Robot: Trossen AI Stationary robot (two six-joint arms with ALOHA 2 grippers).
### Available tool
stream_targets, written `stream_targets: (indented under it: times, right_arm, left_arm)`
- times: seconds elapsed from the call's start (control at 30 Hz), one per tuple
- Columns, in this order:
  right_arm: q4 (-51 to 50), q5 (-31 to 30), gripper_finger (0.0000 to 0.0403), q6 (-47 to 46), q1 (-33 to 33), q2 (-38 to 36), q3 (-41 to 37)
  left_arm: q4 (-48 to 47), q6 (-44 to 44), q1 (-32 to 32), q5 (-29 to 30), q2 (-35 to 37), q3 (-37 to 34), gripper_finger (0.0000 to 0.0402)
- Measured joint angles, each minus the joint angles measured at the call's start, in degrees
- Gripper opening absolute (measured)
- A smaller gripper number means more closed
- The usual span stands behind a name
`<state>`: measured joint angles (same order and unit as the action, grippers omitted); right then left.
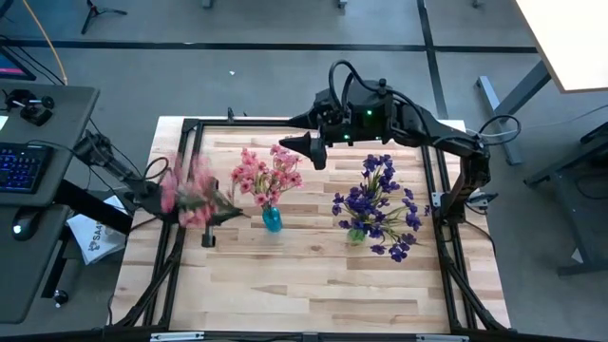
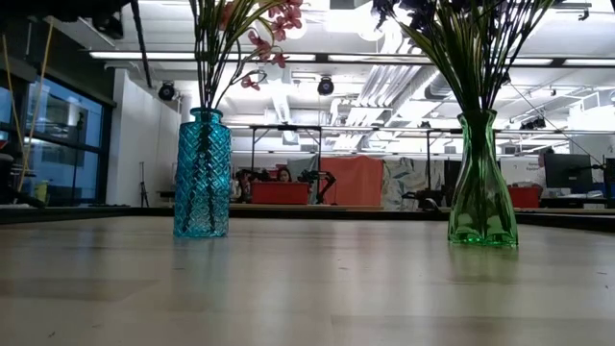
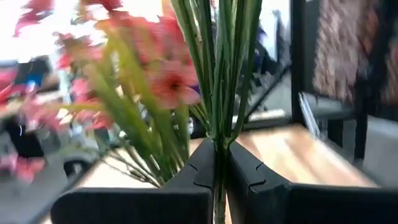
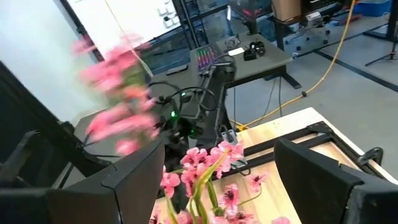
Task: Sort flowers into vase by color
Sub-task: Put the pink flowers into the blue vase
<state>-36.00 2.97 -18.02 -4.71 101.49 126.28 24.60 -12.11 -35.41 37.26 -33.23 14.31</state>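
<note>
My left gripper [image 1: 231, 216] is shut on a bunch of pink flowers [image 1: 188, 195], just left of the blue vase [image 1: 273, 220]. The bunch shows blurred. The blue vase [image 2: 202, 173] holds more pink flowers [image 1: 268, 174] by their stems. The green vase [image 2: 480, 183] at the right holds purple flowers [image 1: 380, 204]. My right gripper [image 1: 306, 147] is open and empty, up over the far side of the table behind the blue vase; its wrist view looks down on the pink flowers in the vase [image 4: 205, 171] and on the held bunch [image 4: 115, 93]. My left gripper pinches the bunch's green stems [image 3: 217, 146], several together, between its two fingers [image 3: 255, 180]. The fingers lie across the stems. The blossoms [image 3: 168, 81] stand above the fingers, and the stems' lower ends run down past them. The low view shows no part of the bunch on the table.
A black frame [image 1: 190, 123] runs round the wooden table top [image 1: 313, 285]. The near half of the table has free room. A desk with a keyboard [image 1: 24, 166] stands beyond the left edge.
</note>
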Motion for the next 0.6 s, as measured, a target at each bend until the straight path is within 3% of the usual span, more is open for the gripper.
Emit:
stream_targets:
  times: [0.07,0.17,0.6]
  right_arm:
    - [-0.1,-1.3,0.0298,0.0,0.0,0.0,0.0]
    - [-0.1,-2.3,0.0298,0.0,0.0,0.0,0.0]
    - [-0.1,-4.0,0.0298,0.5,-0.2,0.0,0.0]
  left_arm:
    - [0.0,-4.0,2.6,-6.3,-0.4,-0.1,0.0000]
    - [0.7,-2.3,6.0,-13.3,-1.3,-0.1,0.0000]
    - [8.5,-4.1,18.1,-25.1,-10.1,0.0,0.0000]
